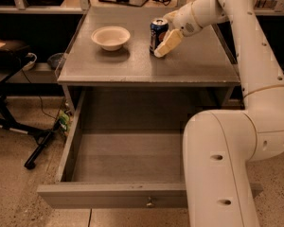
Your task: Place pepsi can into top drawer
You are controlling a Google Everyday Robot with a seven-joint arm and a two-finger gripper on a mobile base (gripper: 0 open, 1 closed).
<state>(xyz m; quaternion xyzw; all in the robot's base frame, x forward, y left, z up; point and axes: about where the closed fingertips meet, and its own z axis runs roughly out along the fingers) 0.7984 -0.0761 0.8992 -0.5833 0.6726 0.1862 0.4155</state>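
We count one pepsi can (157, 33), one cream bowl (110, 37) and one top drawer (114, 194), pulled fully out, with one small knob (149, 202) on its front. The can stands upright on the desk (132, 65), to the right of the bowl and apart from it. Its dark-blue side shows a red patch, but we can read no lettering. The gripper (167, 41) sits against the can's right side. Its jaws are apart, not clamped.

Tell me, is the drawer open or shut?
Open: the top drawer sticks out, its inside showing. The gripper is beside the pepsi can.
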